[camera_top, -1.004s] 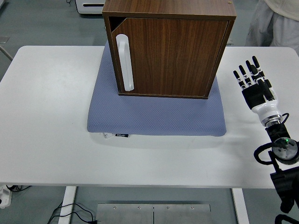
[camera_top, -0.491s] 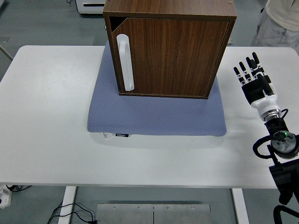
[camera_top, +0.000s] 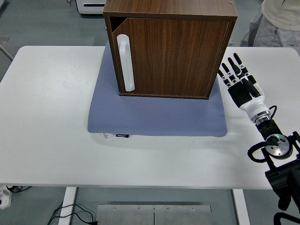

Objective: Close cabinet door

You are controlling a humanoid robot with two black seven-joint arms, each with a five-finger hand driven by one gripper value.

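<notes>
A dark wood cabinet (camera_top: 173, 47) stands on a blue-grey mat (camera_top: 157, 112) at the table's far middle. Its door (camera_top: 168, 58) has a white handle (camera_top: 125, 63) on the left side and sits shut in the frame, with a dark gap at the top left corner. My right hand (camera_top: 239, 79) is open, fingers spread and pointing up, just right of the cabinet's lower right corner, apart from it. The left arm is out of view.
The white table (camera_top: 47, 117) lies bare around the mat. A person in light clothes (camera_top: 279, 23) stands at the top right behind the table. A white box (camera_top: 91, 7) stands on the floor at the top.
My right hand has moved left and a little forward toward the cabinet's right side. The person at the top right has shifted. The door has not moved.
</notes>
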